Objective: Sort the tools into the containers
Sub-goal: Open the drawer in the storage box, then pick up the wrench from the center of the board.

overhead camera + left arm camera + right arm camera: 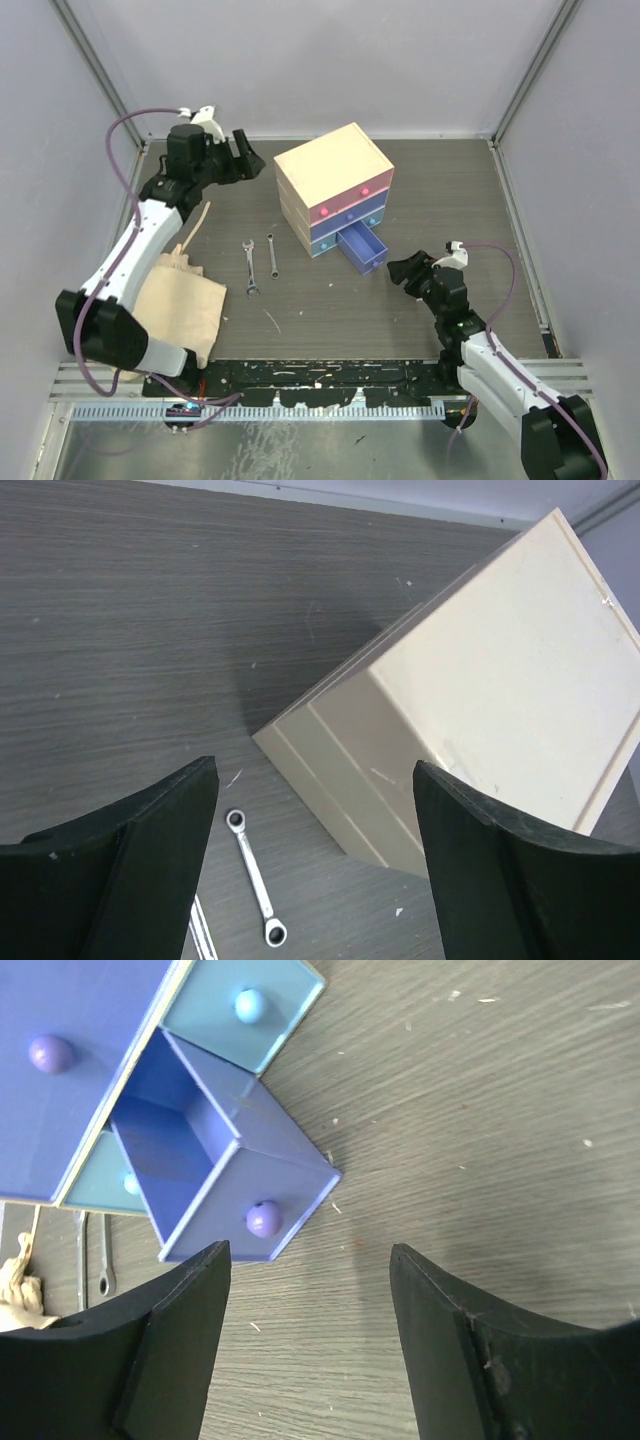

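The step in hand looks like going to pick up a wrench for the open drawer. From the left: the left wrench [250, 267] and the right wrench [272, 255] lie flat mid-table, side by side but apart, near the left front corner of the chest [335, 185]. Come straight down over one shank. Set your fingers across its narrow width and reach right down to the tabletop, since a flat tool is likely to slip. The drawer [362, 248] stands pulled out toward the near right corner. Lift the wrench over its wall before you let go.

Your left arm stretches along the left edge to the far left corner. The left gripper [246, 158] hovers there facing the chest's back, fingers wide and holding nothing. Your right arm rises bent from the near right corner. The right gripper [398, 272] sits just beside the drawer's front, fingers wide and empty.
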Available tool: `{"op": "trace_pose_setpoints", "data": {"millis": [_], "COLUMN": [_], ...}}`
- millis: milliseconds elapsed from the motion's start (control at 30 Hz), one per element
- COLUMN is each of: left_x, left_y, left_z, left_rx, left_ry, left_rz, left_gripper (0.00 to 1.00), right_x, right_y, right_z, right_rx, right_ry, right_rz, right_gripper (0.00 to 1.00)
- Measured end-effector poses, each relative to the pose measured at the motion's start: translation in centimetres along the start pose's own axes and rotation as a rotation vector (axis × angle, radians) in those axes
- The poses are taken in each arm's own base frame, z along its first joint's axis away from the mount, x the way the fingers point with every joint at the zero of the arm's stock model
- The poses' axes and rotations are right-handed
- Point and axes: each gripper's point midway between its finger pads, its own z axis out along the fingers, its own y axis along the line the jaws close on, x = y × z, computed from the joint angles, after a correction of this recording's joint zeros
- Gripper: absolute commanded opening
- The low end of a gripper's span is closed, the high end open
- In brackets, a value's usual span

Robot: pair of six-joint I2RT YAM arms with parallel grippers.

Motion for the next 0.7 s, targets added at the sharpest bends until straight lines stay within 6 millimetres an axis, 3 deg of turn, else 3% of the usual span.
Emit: {"op": "trace_pose_setpoints", "data": {"millis": [133, 267, 500, 700], "left_x": [0.3, 3.5, 13.3, 16.0], "left_y": [1.0, 3.4, 8.2, 8.3], "left_z": [-3.3, -4.6, -5.2, -5.3], "left_rx": [-0.075, -0.169, -0.318, -0.348], "left_ry": [-0.036, 0.014, 0.251, 0.299], "left_rz": [0.000, -0.008, -0.043, -0.068], "left_gripper": [0.76, 0.74, 0.69, 0.69], "right_x": [0.1, 0.8, 0.9, 0.1], "right_y": [-1.0, -2.0, -2.6, -2.3], "right_z": [-0.3, -0.4, -0.5, -0.7], "right_rx": [0.057, 0.108, 0.183, 0.172], "right_ry": [-0.006, 0.020, 0.054, 0.019], "right_rz": [0.036, 0.063, 0.083, 0.087], "right_gripper": [0.79, 0.99, 1.00, 1.00]}}
